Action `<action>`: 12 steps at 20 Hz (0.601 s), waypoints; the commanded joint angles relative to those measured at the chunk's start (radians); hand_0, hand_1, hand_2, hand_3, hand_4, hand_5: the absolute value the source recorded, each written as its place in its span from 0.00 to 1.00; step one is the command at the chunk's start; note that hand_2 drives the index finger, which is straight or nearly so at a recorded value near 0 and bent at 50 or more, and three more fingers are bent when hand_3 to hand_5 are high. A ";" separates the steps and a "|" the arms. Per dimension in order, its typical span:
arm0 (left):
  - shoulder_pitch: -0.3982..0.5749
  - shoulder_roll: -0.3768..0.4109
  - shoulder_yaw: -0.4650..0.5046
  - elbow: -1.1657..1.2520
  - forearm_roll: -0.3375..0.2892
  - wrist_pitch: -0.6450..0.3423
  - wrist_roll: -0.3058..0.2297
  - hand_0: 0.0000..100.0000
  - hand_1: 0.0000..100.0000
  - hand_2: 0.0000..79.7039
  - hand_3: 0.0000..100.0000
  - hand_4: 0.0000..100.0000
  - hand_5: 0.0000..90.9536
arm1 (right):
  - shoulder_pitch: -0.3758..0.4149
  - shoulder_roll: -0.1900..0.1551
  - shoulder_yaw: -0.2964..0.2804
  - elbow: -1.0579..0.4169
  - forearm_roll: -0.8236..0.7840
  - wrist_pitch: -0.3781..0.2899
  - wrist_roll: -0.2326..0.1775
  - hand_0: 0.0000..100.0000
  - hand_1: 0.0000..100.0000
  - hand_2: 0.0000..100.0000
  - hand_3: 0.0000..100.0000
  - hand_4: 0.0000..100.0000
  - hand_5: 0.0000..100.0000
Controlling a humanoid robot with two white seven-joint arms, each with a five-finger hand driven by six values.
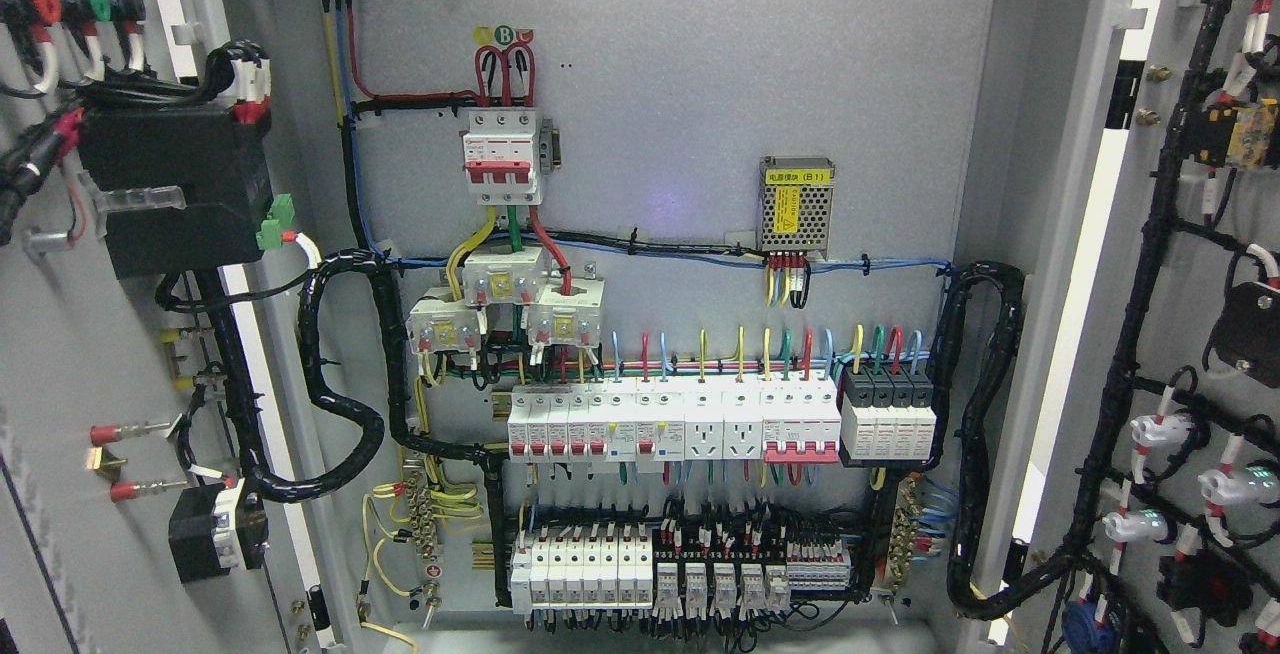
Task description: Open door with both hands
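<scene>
Left door [90, 334] swung wide at the frame's left edge, right door [1190, 334] likewise at the right, grey cabinet back panel [680, 84] with breakers [670, 421] between — neither robot hand in view, their state unseen.

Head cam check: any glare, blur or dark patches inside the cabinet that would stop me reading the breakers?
Head view: lighting is even and the focus sharp across the back panel; the main breaker and the breaker row read clearly. A faint bluish-purple glare spot sits on the panel left of the power supply. The bright strip along the right door edge is overexposed. Neither hand is in view.
</scene>
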 commanded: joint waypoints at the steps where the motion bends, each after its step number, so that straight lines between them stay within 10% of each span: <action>1: 0.159 0.100 -0.101 -0.687 0.006 -0.010 0.009 0.00 0.00 0.00 0.00 0.03 0.00 | 0.147 -0.144 -0.060 -0.066 0.050 -0.057 0.000 0.11 0.00 0.00 0.00 0.00 0.00; 12: 0.225 0.096 -0.055 -0.990 0.008 -0.065 0.010 0.00 0.00 0.00 0.00 0.03 0.00 | 0.394 -0.296 -0.211 -0.218 0.061 -0.209 0.003 0.11 0.00 0.00 0.00 0.00 0.00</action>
